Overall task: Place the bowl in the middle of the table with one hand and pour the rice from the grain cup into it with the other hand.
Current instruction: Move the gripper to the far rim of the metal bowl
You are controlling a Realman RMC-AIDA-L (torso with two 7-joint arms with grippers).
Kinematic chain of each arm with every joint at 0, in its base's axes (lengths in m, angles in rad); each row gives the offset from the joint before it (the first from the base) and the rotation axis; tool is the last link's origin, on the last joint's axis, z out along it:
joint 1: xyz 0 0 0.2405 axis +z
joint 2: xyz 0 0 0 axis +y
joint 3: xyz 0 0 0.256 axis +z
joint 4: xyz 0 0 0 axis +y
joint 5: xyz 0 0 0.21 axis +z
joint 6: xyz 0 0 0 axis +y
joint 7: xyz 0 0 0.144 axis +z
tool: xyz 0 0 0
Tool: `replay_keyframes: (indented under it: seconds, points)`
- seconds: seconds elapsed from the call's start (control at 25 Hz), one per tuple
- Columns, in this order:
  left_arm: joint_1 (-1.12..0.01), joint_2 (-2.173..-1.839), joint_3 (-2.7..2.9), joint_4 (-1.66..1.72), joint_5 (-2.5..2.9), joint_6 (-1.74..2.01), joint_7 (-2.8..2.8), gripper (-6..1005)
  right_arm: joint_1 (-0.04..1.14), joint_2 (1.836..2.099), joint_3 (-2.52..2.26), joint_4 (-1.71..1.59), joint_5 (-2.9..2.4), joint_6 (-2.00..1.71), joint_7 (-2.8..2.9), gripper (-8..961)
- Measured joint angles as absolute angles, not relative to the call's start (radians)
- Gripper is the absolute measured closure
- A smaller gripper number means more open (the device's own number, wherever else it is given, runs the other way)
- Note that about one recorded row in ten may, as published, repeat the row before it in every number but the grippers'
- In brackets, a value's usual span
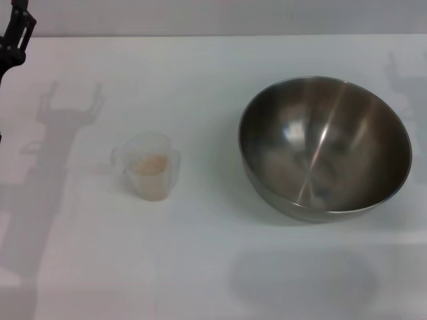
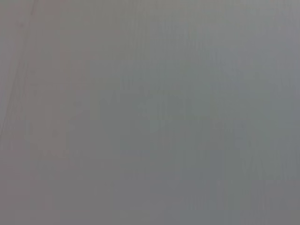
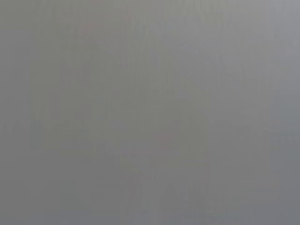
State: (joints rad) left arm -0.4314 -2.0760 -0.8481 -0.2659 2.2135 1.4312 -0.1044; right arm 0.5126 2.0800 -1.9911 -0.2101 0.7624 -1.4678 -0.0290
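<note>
The bowl (image 1: 325,148), large, deep and of shiny steel, stands upright on the right half of the white table (image 1: 200,267) with nothing in it. Left of centre stands the small clear grain cup (image 1: 150,167), upright, with pale rice (image 1: 151,165) in its bottom. Only part of my left gripper (image 1: 16,37) shows, at the far left corner, high up and well away from the cup. Its shadow on the table has two prongs spread apart, so it is open and holds nothing. My right gripper is out of view. Both wrist views are plain grey.
Bare tabletop lies between the cup and the bowl and along the near edge. The table's far edge (image 1: 213,35) meets a grey wall. Arm shadows fall on the left side and faintly at the far right.
</note>
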Motion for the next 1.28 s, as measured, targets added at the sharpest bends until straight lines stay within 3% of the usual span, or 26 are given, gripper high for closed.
replay_keyframes:
  seconds: [1.28]
  points:
    - [-0.426,-2.077,-0.848,-0.271,2.213,1.437,-0.106,130,0.492,2.082,-1.997,-0.211,0.755,-1.505,-0.086,286]
